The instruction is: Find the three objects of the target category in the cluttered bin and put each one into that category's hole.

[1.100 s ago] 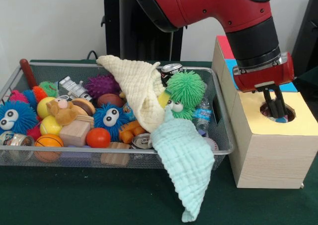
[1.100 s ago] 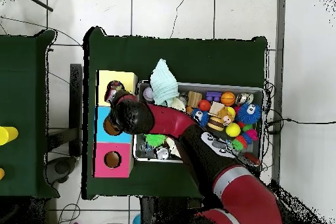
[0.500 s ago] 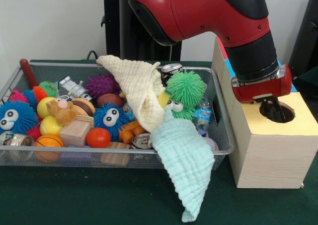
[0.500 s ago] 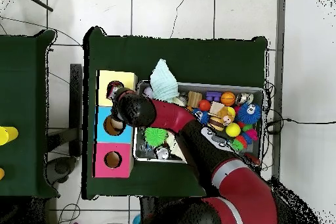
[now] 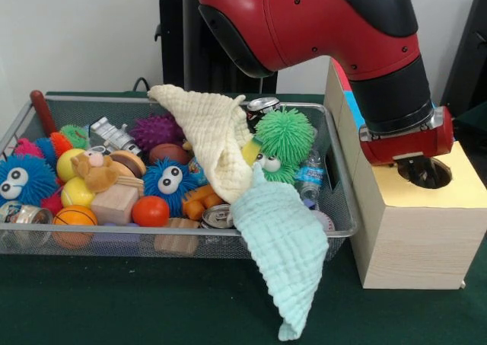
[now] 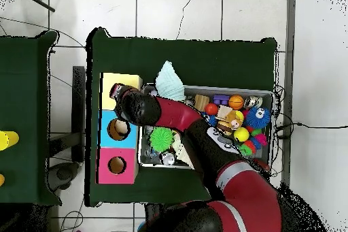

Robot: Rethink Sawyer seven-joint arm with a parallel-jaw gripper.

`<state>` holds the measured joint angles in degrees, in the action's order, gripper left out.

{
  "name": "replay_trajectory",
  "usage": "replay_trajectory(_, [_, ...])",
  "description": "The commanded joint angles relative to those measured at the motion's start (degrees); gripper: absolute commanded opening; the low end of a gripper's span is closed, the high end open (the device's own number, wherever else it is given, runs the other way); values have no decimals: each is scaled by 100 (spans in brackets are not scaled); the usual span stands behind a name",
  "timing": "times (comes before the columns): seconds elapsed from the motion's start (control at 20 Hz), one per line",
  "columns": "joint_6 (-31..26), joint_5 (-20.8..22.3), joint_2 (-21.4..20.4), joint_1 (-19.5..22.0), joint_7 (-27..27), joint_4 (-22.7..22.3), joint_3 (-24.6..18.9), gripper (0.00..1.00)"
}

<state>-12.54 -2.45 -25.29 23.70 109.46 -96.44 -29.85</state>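
Reaching down from above, our big red and black robot arm bends over the pale wooden box with coloured tops, and our gripper's fingers reach into the round hole in the yellow top. We cannot tell if the claw is released or clenched. Beside the box, the wire mesh bin holds many toys, a cream cloth and a mint green cloth drooping over its rim.

Cream cloth, mint cloth, green spiky ball, blue googly-eyed balls, yellow-topped box, dark green tabletop.
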Motion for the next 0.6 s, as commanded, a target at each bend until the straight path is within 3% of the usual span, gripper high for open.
replay_trajectory(0.05, [-317, 30, 741, 15, 424, 427, 512, 0])
replay_trajectory(0.6, [-392, -20, -58, 514, 535, -473, -118, 0])
